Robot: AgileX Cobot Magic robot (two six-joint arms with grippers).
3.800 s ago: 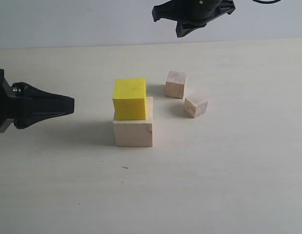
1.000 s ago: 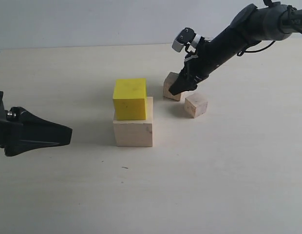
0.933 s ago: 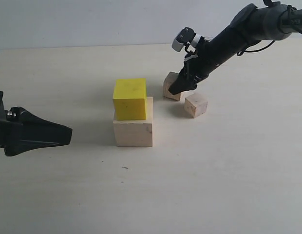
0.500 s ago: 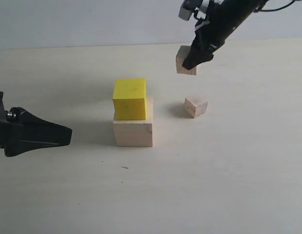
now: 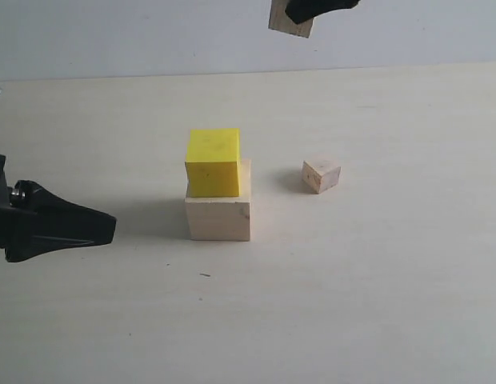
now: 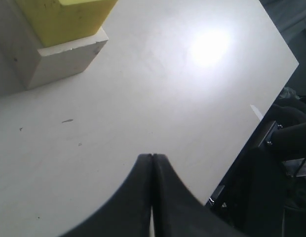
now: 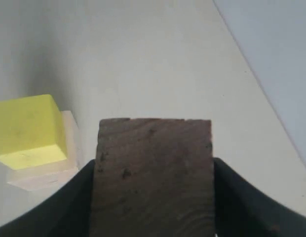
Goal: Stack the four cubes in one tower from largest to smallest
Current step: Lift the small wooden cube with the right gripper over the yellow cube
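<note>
Higher than half a second ago, the right end effector now hangs at the very top of the exterior view, above the table's far edge, and the tan cube has gone up with it. Nothing else has shifted.

Nearest, toward the table's left side, the left end effector hovers low with its tips pressed together and nothing between them. It points at the stack but stays well apart from it.

Around the middle of the table the pale cube rests flat with the yellow cube on top. The yellow one sits toward the pale one's left side, so a strip of pale top shows bare on the right.

Right of the stack and a little nearer the far edge lies the small cube, alone and turned slightly askew.

Farthest, in the air, the tan cube is clamped between the right end effector's two dark fingers, which stand wide on either side of it.
</note>
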